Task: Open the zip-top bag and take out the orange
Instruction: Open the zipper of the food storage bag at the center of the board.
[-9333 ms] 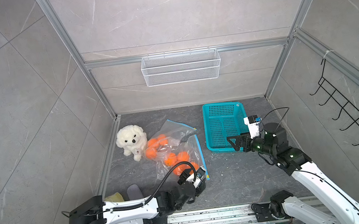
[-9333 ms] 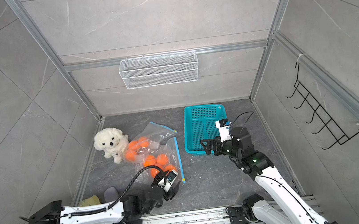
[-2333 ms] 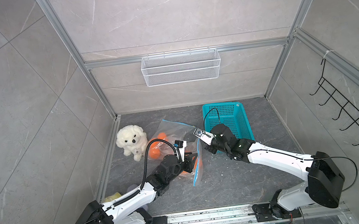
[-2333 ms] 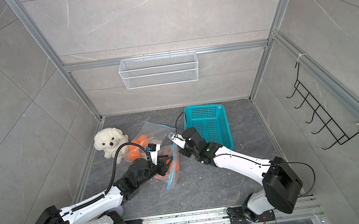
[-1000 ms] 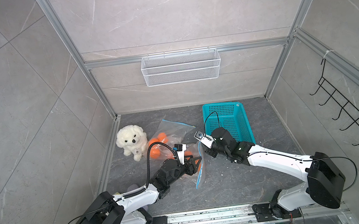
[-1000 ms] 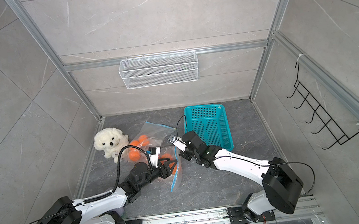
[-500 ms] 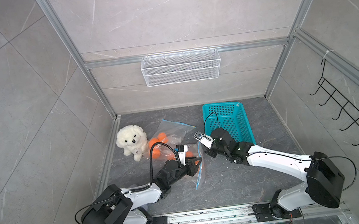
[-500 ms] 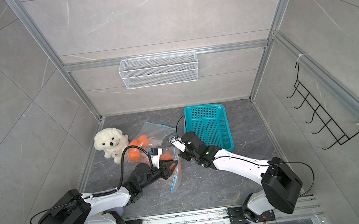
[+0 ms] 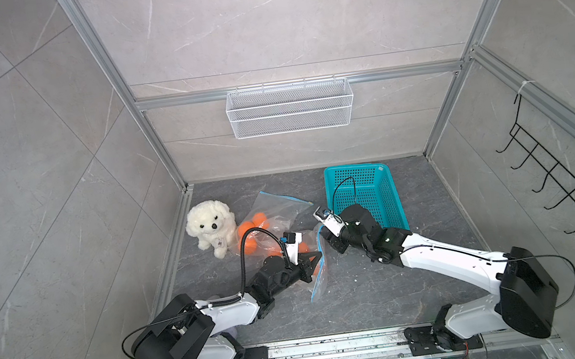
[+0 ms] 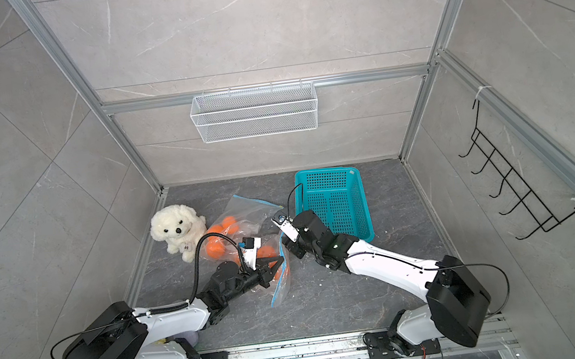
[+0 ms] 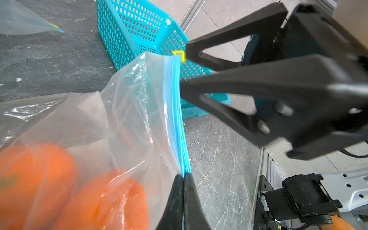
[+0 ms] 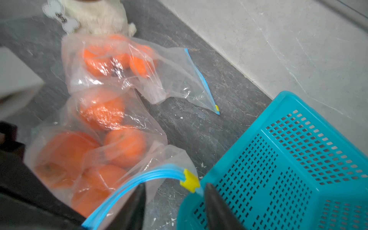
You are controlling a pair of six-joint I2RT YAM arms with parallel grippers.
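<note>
The left gripper (image 11: 183, 179) has just closed tight on the blue zip strip (image 11: 175, 111) of the nearer zip-top bag (image 12: 119, 151); a second ago its jaws were apart. Over the same second the right gripper (image 12: 173, 190) has let go; its jaws now stand well parted on either side of the yellow slider (image 12: 189, 180), holding nothing. I read this as a handover: my left arm now anchors the seal, and my right is free to take the slider and draw it along. The strip's two halves look pressed together, so I judge the bag unopened. The oranges (image 12: 125, 146) lie inside it, at about 9 o'clock from the floor's middle, counting the back wall as 12.

A second bag (image 12: 159, 79) of oranges lies at 10 o'clock, just beside the plush dog (image 9: 211, 227); the teal basket (image 9: 360, 179) sits at 1 o'clock. The floor (image 9: 367, 297) is dark grey marbled stone with a few pale crumbs; pale grey tiled walls (image 9: 277, 21) stand in an aluminium frame. A white wire basket (image 9: 289, 113) hangs at 12; a black hook rack (image 9: 559, 184) hangs at 3.
</note>
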